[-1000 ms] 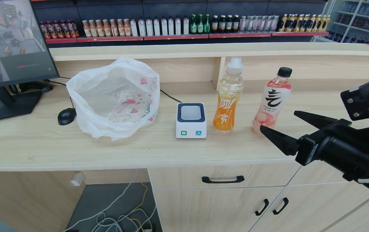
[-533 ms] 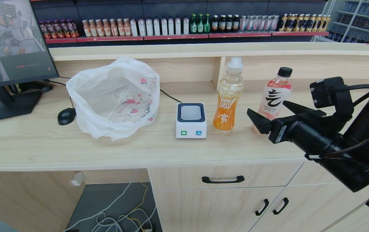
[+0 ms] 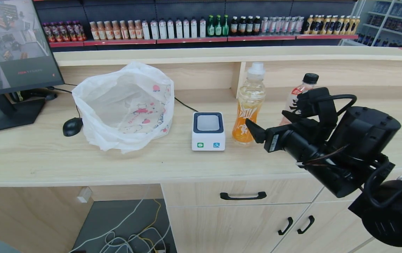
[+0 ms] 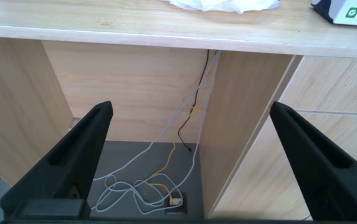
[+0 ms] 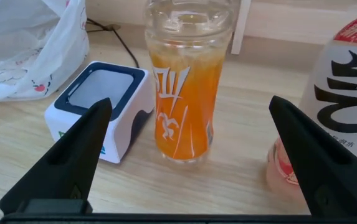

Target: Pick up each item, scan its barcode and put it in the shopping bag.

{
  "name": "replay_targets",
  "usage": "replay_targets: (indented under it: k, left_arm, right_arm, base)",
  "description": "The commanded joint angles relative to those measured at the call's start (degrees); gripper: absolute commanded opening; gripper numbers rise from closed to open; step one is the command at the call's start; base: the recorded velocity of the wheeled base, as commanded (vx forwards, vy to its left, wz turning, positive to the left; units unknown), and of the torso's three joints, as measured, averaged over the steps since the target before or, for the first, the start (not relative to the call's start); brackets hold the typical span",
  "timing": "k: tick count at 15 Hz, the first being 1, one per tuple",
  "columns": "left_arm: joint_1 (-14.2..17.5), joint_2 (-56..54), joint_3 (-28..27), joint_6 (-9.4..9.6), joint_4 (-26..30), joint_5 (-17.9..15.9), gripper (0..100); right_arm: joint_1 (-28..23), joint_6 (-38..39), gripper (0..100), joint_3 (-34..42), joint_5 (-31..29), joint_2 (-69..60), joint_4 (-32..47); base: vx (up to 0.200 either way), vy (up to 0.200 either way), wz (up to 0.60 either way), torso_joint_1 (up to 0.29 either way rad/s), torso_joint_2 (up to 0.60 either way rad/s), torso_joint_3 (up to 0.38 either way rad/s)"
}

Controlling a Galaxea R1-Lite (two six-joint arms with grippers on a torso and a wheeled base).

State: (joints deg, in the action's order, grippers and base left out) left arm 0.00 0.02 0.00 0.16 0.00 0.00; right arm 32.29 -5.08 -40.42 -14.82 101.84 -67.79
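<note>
Your right claw (image 3: 267, 118) hangs spread just in front of the orange bottle (image 3: 249, 105) and the pink bottle (image 3: 302, 88). Both stand upright on the counter (image 3: 46, 158), to the right of the scanner (image 3: 208, 131). Your left claw (image 4: 190, 109) is spread too, below the counter's edge.

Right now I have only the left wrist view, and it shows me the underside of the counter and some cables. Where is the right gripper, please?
Observer: The right gripper is above the counter, its fingers open, facing the clear plastic bottle of orange drink.
Operator: Is another bottle beside that one?
Observer: Yes, a pink bottle with a black cap stands upright on the robot's right of it, apart from it.
Operator: And is the bag ready?
Observer: The white plastic shopping bag sits open on the counter, with the small white box scanner between it and the orange drink.
</note>
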Motion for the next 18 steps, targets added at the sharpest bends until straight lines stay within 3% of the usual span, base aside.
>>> replay_targets:
  k: [1,18]
  left_arm:
    - [0.0,0.0,0.0,0.02,0.0,0.0,100]
    - [0.0,0.0,0.0,0.02,0.0,0.0,100]
  right_arm:
    - [1.0,0.0,100,-1.0,-0.2,2.2,-0.1]
    - [1.9,0.0,100,-17.4,-7.9,16.1,-1.4]
  base:
    - [0.0,0.0,0.0,0.0,0.0,0.0]
    - [0.0,0.0,0.0,0.0,0.0,0.0]
